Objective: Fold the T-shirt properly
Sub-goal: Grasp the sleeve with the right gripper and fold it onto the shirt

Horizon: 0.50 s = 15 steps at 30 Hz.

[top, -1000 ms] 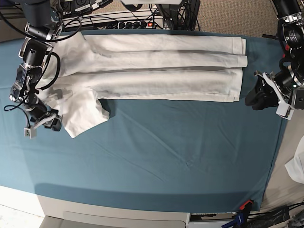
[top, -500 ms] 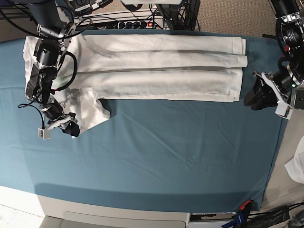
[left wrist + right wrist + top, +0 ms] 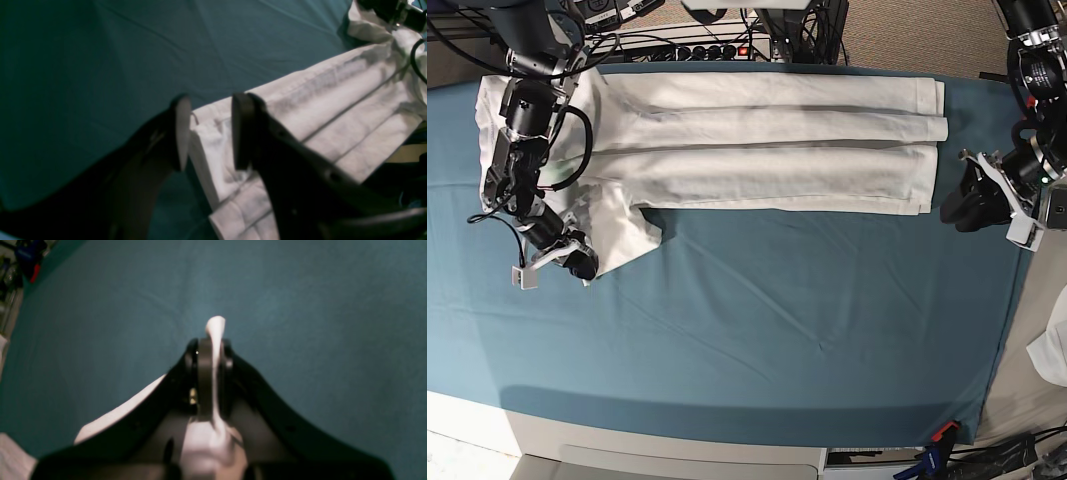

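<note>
While the T-shirt (image 3: pixel 757 140) lies folded lengthwise into a long band on the teal cloth (image 3: pixel 807 330), conditions are as follows.
T-shirt position: along the far edge of the cloth; 1 sleeve (image 3: pixel 617 235) sticks out toward the near side.
Right gripper (image 3: pixel 213 340): jaws pressed together on a thin fold of white fabric at the sleeve tip.
Left gripper (image 3: pixel 208 133): jaws parted, nothing between them, poised just off the hem corner (image 3: pixel 213 146).
Left gripper, base view (image 3: pixel 972 200): beside the hem end, over bare cloth.

Prob. robotics lab: power strip (image 3: pixel 712 50), cables (image 3: pixel 627 12) behind table.
</note>
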Tool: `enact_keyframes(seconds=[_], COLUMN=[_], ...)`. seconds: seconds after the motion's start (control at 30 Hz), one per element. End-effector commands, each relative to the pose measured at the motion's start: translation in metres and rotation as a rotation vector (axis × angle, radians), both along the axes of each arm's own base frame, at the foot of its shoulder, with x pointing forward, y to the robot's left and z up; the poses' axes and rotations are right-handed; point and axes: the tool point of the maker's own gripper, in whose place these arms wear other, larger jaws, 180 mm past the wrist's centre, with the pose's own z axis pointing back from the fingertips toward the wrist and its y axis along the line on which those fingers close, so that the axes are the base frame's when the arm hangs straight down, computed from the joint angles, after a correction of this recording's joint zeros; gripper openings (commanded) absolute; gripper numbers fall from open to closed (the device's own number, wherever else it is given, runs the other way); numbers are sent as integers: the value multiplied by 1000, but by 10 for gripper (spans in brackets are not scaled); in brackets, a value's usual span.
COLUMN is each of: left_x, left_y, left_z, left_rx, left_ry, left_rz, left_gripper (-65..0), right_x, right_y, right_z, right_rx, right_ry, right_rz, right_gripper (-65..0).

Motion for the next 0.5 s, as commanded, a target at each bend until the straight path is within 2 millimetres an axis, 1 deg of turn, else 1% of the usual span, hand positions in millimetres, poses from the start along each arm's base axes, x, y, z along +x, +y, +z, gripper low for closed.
enact_keyframes(seconds=[0.0, 0.13, 0.27, 0.37, 0.47], left_x=[6, 6, 7, 7, 7], left_y=[1, -6, -11, -16, -16], left_z=[16, 14, 8, 7, 6], left_rx=[-14, -45, -56, -75, -72], left_ry=[-60, -66, -67, -69, -67], left_rz=[-1, 8, 30, 35, 36], left_gripper=[-429, -429, -429, -429, -431], right_x=[11, 5, -8, -21, -35], right_y=[-13, -22, -26, -21, -12], right_z=[25, 47, 65, 77, 84], right_rx=[-33, -125, -232, -259, -280], right_ry=[-62, -95, -108, -130, -144], right_rz=[-3, 30, 81, 117, 157], right_gripper=[-650, -650, -650, -650, -650])
